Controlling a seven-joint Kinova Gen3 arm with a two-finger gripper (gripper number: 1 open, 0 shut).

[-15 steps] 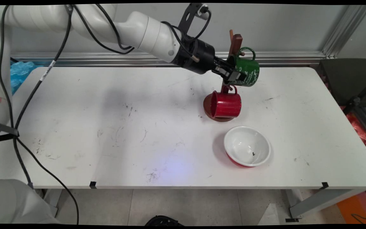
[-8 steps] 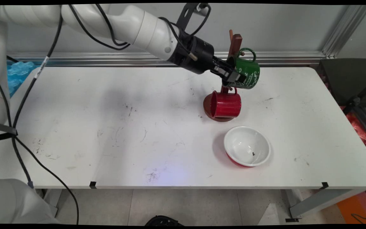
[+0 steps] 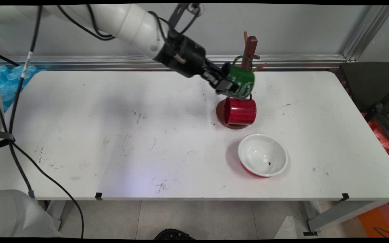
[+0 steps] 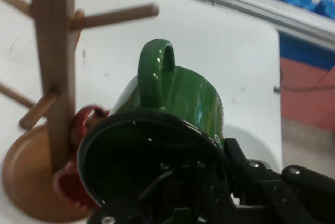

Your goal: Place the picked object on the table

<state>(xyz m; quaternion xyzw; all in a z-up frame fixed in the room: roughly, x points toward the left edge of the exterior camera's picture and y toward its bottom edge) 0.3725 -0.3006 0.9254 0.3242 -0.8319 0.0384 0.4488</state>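
**Green mug held free beside the mug tree**

As the gripper (image 3: 227, 87) has its fingers clamped on the rim of the green mug (image 3: 242, 80), the mug hangs tilted in the air, handle up, just left of the wooden mug tree (image 3: 249, 47) and off its pegs. Below it, the red mug (image 3: 240, 111) hangs on a low peg. The white bowl (image 3: 262, 155) stands nearer. The arm reaches in from the far left, sloping down to the right

The white arm reaches in from the upper left, sloping down toward the right. Its black gripper (image 3: 227, 86) is raised above the table, with fingers clamped on a green mug (image 3: 242, 80).
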